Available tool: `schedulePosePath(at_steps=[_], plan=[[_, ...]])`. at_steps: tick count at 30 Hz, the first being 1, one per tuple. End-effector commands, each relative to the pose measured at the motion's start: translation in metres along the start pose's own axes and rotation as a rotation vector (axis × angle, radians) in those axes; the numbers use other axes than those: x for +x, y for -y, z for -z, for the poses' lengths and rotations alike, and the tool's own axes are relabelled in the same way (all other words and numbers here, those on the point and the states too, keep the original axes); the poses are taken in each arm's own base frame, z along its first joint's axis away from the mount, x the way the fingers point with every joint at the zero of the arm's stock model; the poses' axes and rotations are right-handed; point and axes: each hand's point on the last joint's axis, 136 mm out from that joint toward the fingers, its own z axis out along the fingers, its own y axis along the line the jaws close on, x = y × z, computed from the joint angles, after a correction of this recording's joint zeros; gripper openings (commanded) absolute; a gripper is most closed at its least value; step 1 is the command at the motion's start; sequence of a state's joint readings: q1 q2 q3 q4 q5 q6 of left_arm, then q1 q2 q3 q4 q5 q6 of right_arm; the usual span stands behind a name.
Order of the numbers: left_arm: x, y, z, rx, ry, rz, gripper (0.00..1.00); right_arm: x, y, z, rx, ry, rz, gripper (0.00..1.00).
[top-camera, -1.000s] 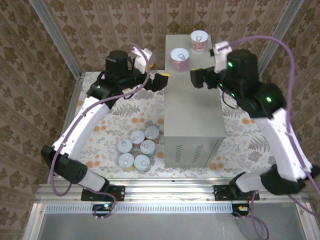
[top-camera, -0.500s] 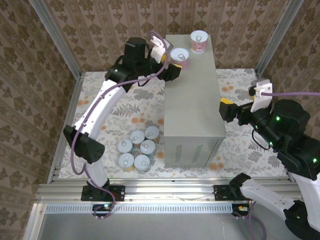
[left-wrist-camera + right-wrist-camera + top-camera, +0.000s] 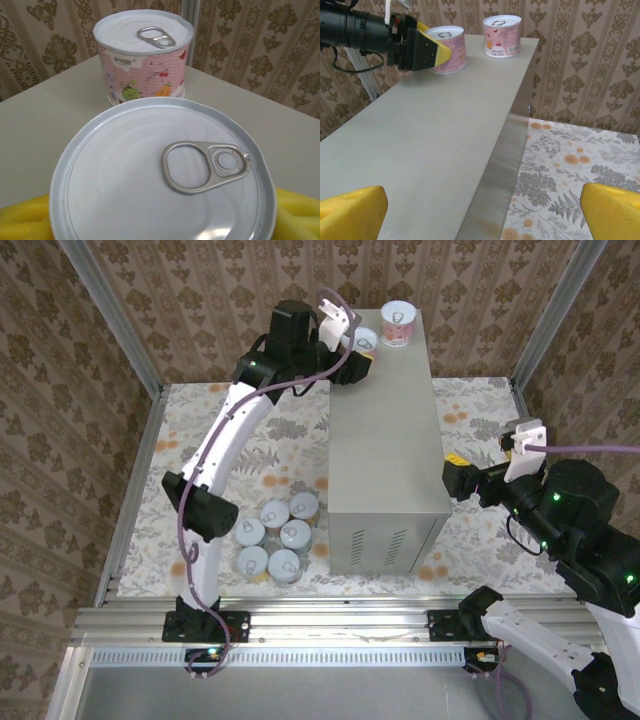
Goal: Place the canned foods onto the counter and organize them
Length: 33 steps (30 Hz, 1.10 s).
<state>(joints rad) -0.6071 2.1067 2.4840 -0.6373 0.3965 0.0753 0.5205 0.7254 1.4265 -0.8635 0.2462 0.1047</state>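
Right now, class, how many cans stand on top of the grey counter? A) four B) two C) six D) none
B: a pink can and a second can stand at the far end of the counter; the other six sit on the floral floor.

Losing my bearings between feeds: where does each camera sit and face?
Top external: above and behind the bases, looking down on the counter, both arms, left claw and right claw.
Left wrist: on the left arm, looks over the nearer can to the farther can; its yellow pads at the bottom.
Right wrist: beside the counter's right edge, facing along its top; its yellow fingertips at the bottom corners.
Shared: all three show both cans.
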Motion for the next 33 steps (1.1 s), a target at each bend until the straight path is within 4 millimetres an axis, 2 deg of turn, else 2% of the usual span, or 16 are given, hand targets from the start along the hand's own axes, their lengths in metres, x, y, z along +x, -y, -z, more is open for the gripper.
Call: schedulePosePath(at_steps=[1, 11, 33], plan=[[0.001, -0.014, -0.003, -0.038, -0.012, -0.014, 0.72, 0.003, 0.001, 0.004, -0.004, 0.006, -0.02, 1.0], [-0.003, -0.05, -0.014, -0.106, 0.042, -0.014, 0.73, 0.013, 0.002, 0.001, 0.0, -0.006, -0.038, 1.0], [-0.001, -0.064, -0.049, -0.091, 0.13, -0.079, 0.79, 0.023, 0.005, -0.005, 0.026, -0.022, -0.045, 1.0]])
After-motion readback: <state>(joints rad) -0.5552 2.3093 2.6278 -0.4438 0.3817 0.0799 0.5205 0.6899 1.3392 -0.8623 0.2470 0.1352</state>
